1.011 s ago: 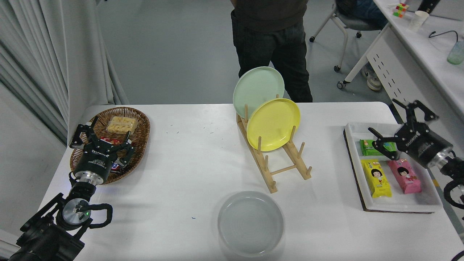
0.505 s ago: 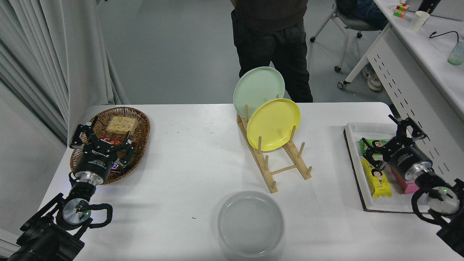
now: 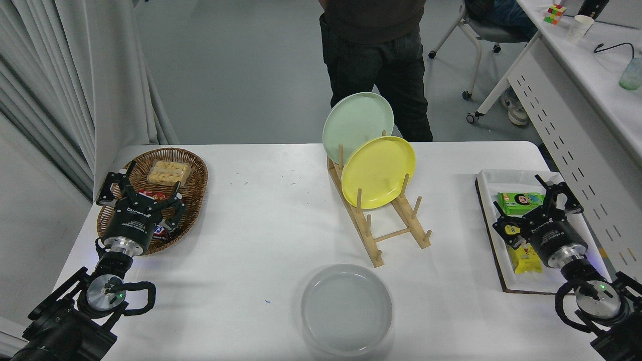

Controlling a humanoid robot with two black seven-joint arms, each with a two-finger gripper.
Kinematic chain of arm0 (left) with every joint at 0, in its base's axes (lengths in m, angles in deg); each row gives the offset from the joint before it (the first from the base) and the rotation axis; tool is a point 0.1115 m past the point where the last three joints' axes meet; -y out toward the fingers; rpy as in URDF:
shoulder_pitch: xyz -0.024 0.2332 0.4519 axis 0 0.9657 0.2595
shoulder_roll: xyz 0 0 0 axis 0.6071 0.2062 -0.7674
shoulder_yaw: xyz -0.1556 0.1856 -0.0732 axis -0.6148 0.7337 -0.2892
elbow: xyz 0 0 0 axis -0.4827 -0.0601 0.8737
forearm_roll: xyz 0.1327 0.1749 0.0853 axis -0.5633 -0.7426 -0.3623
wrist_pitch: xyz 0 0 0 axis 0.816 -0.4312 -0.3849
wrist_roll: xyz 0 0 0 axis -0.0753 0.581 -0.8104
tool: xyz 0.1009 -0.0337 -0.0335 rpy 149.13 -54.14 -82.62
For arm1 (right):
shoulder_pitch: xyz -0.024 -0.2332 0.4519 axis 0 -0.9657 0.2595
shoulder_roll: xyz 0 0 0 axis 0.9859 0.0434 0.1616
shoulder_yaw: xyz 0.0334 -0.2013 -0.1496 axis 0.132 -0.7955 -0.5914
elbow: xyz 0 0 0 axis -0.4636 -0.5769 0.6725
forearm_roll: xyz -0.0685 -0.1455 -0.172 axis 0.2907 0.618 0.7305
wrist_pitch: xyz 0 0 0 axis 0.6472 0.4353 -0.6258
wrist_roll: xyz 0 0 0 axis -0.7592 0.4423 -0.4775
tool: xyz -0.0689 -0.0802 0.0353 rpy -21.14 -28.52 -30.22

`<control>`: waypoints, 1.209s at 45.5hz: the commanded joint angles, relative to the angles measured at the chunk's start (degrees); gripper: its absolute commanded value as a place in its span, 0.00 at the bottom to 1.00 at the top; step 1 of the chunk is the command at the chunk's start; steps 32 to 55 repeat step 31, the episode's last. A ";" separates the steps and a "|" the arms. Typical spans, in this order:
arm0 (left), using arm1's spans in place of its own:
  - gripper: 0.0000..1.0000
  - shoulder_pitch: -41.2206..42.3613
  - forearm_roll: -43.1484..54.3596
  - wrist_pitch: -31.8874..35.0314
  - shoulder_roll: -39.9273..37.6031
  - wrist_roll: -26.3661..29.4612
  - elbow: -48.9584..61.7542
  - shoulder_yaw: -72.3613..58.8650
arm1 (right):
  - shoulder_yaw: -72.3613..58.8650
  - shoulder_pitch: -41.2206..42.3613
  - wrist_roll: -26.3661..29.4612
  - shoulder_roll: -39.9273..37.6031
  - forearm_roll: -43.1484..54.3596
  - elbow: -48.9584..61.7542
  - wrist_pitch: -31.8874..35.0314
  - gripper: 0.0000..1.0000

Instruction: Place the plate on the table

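Nearest the camera, the plate (image 3: 346,309) lies flat on the white surface (image 3: 251,240), rim up, close to the near edge and about midway across. Being round, it has no long axis and points no particular way; its hollow faces straight up. Nothing touches it.

The right end effector (image 3: 537,209) hovers over the white tray (image 3: 489,220) at the right side, fingers spread wide and holding nothing, with snack packets beneath it. From there the plate lies to the left and nearer the camera, well apart. The left end effector (image 3: 139,188) is parked over the wicker basket (image 3: 193,165) at the left, fingers spread and empty; the plate lies to its right and nearer the camera, also well apart. Neither arm is clearly the closer.

Judged from how it lies, the plate is already set down, so the placing looks done.

Farther off, a wooden rack (image 3: 381,228) holds a yellow plate (image 3: 378,171) and a mint-green plate (image 3: 357,122) on edge. A person (image 3: 373,60) stands beyond the far edge.
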 commanded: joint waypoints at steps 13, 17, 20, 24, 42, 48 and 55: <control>0.98 0.00 0.00 -0.04 0.00 0.03 0.00 0.00 | 4.63 1.94 -0.15 0.82 0.68 1.00 -0.30 1.00; 0.98 0.00 0.00 -0.04 0.00 0.03 0.00 0.00 | 4.63 2.46 -0.15 0.90 0.68 2.58 -0.65 1.00; 0.98 0.00 0.00 -0.04 0.00 0.03 0.00 0.00 | 4.63 2.73 -0.15 1.08 0.68 3.46 -0.47 1.00; 0.98 0.00 0.00 0.05 0.00 0.03 0.00 0.00 | 4.54 2.73 -0.15 1.34 0.77 3.64 -0.38 1.00; 0.98 0.00 0.00 -0.04 0.00 0.03 0.00 0.00 | 4.54 2.73 -0.15 1.43 0.77 3.55 -0.30 1.00; 0.98 0.00 0.00 -0.04 0.00 0.03 0.00 0.00 | 4.54 2.73 -0.15 1.43 0.77 3.55 -0.30 1.00; 0.98 0.00 0.00 -0.04 0.00 0.03 0.00 0.00 | 4.54 2.73 -0.15 1.43 0.77 3.55 -0.30 1.00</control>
